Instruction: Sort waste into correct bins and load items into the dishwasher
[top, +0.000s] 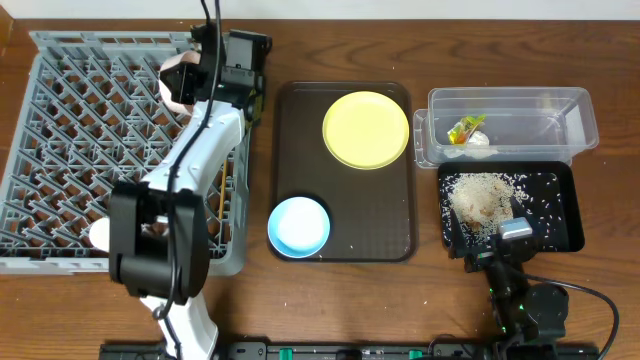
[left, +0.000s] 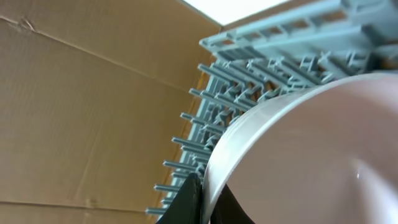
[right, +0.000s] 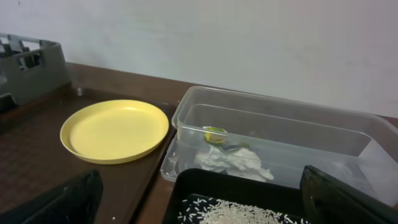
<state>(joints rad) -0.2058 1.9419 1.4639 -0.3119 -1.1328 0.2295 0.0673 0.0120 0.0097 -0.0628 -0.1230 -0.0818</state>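
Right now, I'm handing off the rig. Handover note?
Left gripper shut on pink dish over the dish rack's far right corner, apparently not seated.
Right gripper open at the near edge of the black bin holding rice.
Done: wrapper and tissue in clear bin.
Left: yellow plate, blue bowl on brown tray to rack.

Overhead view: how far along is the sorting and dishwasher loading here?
Looks done: rice sits in the black bin, a wrapper and tissue in the clear bin. In hand: the left pincer grips a pink dish over the rack. Left: the yellow plate and blue bowl, both on the tray.
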